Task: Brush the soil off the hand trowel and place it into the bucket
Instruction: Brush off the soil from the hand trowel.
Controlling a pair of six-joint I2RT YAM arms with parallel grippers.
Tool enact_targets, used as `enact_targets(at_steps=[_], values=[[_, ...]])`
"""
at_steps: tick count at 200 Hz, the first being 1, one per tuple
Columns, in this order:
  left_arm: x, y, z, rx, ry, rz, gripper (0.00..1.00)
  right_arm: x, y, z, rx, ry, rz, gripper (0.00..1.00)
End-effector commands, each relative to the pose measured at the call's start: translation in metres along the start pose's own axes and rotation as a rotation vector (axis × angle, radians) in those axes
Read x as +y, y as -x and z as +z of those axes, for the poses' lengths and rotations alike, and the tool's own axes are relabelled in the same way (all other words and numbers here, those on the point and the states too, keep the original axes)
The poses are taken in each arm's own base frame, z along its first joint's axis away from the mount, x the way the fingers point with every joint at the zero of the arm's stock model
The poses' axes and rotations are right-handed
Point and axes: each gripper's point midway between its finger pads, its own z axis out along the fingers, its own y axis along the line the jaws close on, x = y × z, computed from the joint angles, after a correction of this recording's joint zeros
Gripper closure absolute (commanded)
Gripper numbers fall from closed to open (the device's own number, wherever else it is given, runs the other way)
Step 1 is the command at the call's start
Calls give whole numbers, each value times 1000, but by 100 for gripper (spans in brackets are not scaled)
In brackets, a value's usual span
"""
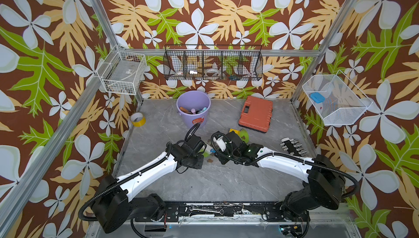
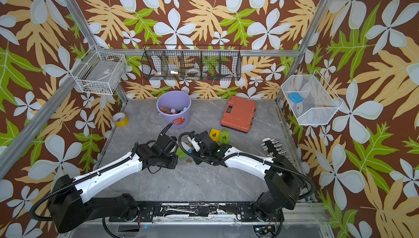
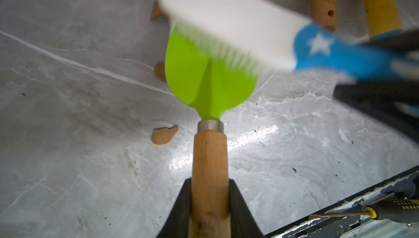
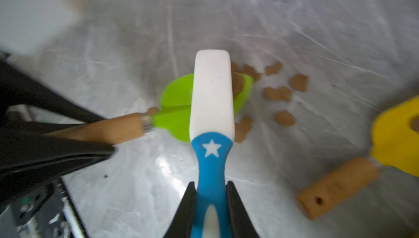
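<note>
The left tool clamps the trowel by its wooden handle, holding the green blade over the bench so the brush, gripped in the right tool, can sweep across. Loose soil lies just past the blade; one blurred clump may sit on it. The bucket stands farther ahead.

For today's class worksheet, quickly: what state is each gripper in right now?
Left gripper: shut on the green trowel, by its wooden handle.
Right gripper: shut on the brush, by its blue handle.
</note>
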Motion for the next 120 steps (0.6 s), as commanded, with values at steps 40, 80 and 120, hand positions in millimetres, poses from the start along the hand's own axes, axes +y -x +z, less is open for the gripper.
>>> enact_targets(at_steps=[40, 80, 120], values=[[2, 4, -3, -31, 3, -21, 100, 90, 6, -18, 7, 252, -129, 100], [2, 2, -8, -40, -8, -29, 100, -1, -2, 8, 30, -50, -35, 100], [5, 2, -9, -42, 10, -40, 100, 48, 24, -22, -88, 106, -68, 100]])
